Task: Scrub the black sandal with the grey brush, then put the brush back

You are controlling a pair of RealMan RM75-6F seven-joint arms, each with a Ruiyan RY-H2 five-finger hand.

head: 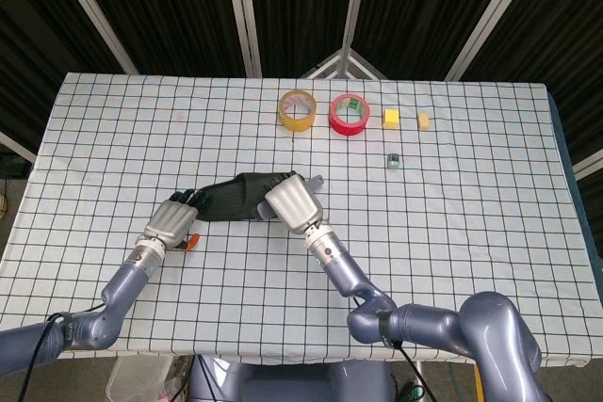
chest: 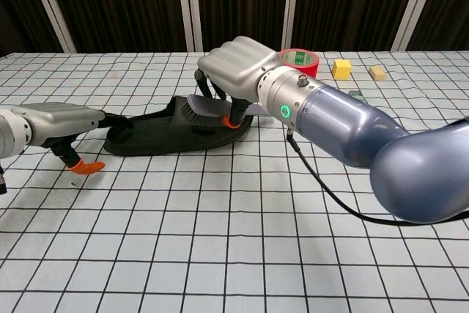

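Observation:
The black sandal (head: 231,199) (chest: 157,133) lies on the checked table, left of centre. My right hand (head: 294,204) (chest: 236,72) grips the grey brush (chest: 207,108) by its handle, and the bristles press down on the sandal's strap. The brush handle tip (head: 317,179) pokes out behind the hand in the head view. My left hand (head: 172,221) (chest: 60,122) holds the sandal's left end, fingers resting on its edge.
A yellow tape roll (head: 298,109), a red tape roll (head: 348,114) (chest: 297,59), two yellow blocks (head: 390,119) (head: 424,120) and a small green object (head: 393,161) sit at the back of the table.

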